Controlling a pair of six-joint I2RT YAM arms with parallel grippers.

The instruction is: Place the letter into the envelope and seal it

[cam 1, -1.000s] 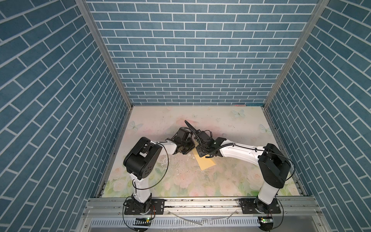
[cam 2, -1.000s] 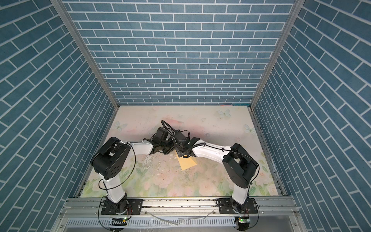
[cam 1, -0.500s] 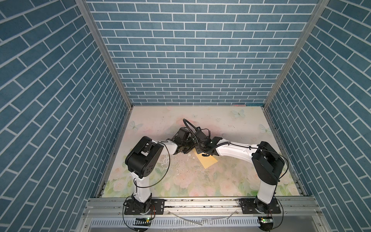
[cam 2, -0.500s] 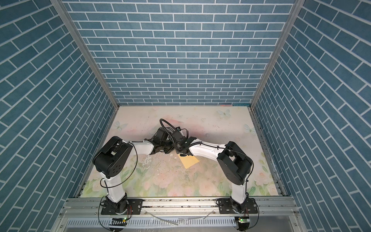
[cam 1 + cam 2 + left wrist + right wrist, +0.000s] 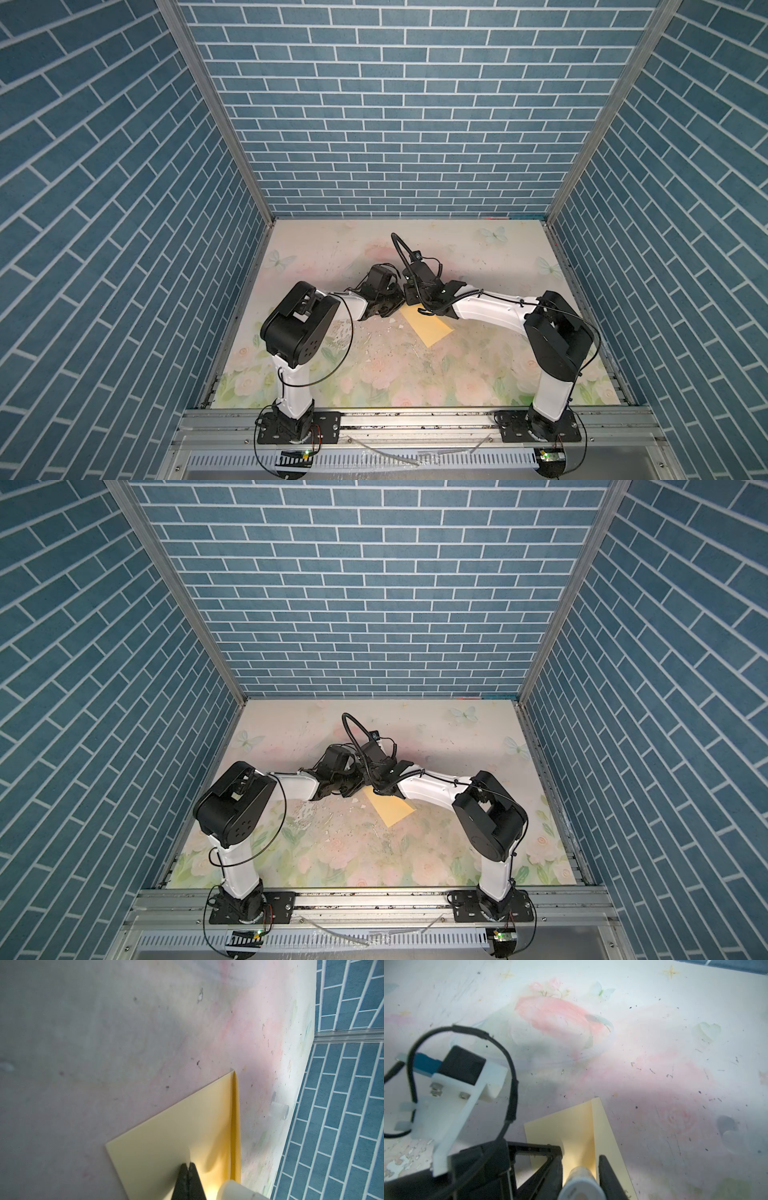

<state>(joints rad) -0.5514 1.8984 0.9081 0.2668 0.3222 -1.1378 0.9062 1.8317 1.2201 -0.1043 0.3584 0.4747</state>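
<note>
Near the middle of the tabletop (image 5: 478, 374), the left gripper (image 5: 188, 1169) pinches the envelope (image 5: 430, 328) while the right gripper (image 5: 581, 1167) clamps a glue stick (image 5: 579, 1186) over it; too hard a stroke may yank the paper free or crumple it, and the letter is nowhere in sight.

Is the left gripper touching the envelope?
Touching. In the left wrist view the left gripper, jaws shut, pinches a thin raised edge of the envelope.
</note>
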